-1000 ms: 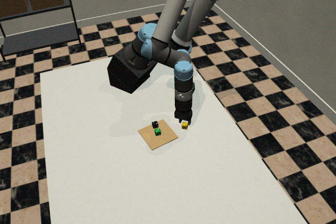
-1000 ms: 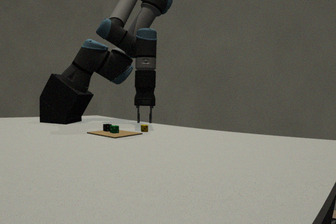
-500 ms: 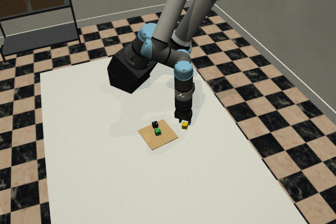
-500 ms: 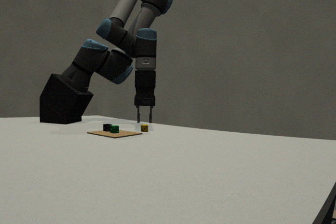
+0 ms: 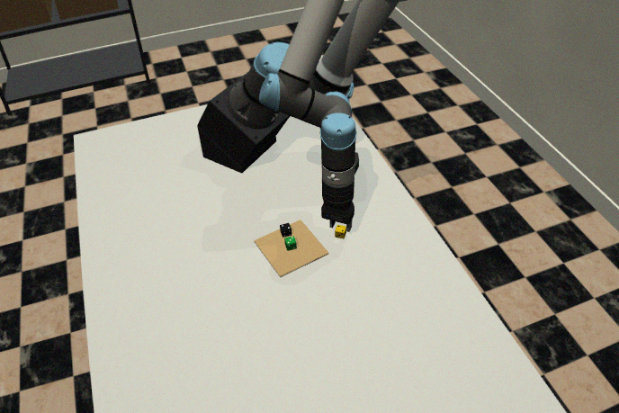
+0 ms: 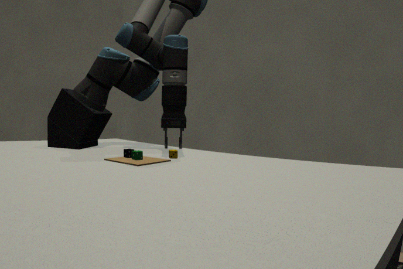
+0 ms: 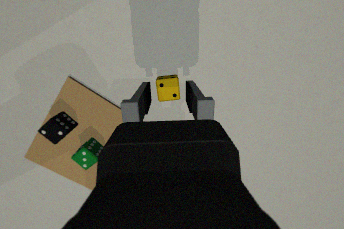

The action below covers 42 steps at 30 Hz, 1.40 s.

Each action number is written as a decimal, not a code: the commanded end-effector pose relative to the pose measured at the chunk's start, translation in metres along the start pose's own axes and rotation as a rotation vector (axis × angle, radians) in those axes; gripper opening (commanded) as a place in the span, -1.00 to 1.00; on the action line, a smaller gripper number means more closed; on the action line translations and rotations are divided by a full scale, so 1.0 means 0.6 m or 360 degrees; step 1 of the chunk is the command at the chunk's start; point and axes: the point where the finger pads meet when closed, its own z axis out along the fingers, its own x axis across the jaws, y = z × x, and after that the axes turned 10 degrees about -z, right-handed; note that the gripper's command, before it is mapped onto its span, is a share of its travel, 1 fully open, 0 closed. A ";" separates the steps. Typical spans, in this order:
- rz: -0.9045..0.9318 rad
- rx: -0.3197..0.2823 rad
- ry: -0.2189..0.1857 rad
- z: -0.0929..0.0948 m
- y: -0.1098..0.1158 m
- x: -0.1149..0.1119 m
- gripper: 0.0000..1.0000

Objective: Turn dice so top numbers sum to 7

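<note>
My gripper [image 5: 340, 225] [image 6: 173, 147] [image 7: 168, 91] is open, pointing down just above the yellow die [image 5: 340, 231] [image 6: 173, 154] [image 7: 168, 89], with nothing between its fingers. The yellow die lies on the table beside the mat, showing two on top. The tan mat [image 5: 281, 264] [image 6: 139, 162] [image 7: 95, 106] lies flat. The black die [image 5: 285, 229] [image 6: 127, 153] [image 7: 55, 130] and the green die [image 5: 290, 243] [image 6: 137, 155] [image 7: 85, 158] rest on it, a little apart. In the wrist view the black top appears to show two and the green top three.
The white table [image 5: 200, 328] [image 6: 201, 214] bears everything. The black robot base [image 5: 235, 139] [image 6: 74, 122] stands behind the mat. A shelf rack [image 5: 75, 71] with boxes stands off the table at the back left in the top view.
</note>
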 end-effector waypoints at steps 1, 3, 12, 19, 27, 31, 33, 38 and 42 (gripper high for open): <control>0.0000 -0.0001 0.0000 0.009 0.000 0.000 0.57; 0.0000 -0.0001 0.0000 0.015 0.000 0.000 0.57; 0.0000 -0.0001 0.0000 0.036 0.000 0.000 0.57; 0.0000 -0.0001 0.0000 0.046 0.000 0.000 0.57; 0.0000 -0.0001 0.0000 0.047 0.000 0.000 0.57; 0.0000 -0.0001 0.0000 0.047 0.000 0.000 0.57; 0.0000 -0.0001 0.0000 0.047 0.000 0.000 0.57; 0.0000 -0.0001 0.0000 0.047 0.000 0.000 0.57; 0.0000 -0.0001 0.0000 0.047 0.000 0.000 0.57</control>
